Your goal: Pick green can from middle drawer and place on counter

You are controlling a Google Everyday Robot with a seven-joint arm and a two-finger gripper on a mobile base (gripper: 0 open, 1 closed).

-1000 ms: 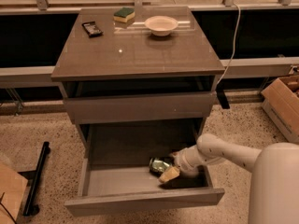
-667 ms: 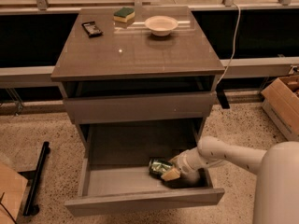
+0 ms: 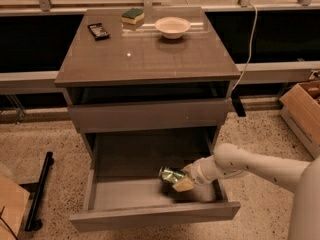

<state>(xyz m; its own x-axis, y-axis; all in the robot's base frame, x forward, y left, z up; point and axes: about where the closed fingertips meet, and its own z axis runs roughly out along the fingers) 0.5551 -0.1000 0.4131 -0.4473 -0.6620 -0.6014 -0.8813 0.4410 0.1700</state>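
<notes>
The green can, shiny with a silvery end, sits tilted on its side over the right front part of the pulled-out middle drawer. The gripper is clasped on it there. The glossy grey-brown counter lies above, well apart from the can.

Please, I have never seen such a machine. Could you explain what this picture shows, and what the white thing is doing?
The white tube is the robot's single arm, reaching in from the right. One camera looks down at a cabinet from the front; where it is mounted is not known. The arm's end effector is inside the open middle drawer, right against a green can lying there. It already grips the can. On the counter are a sponge, a white bowl and a small black object.
</notes>
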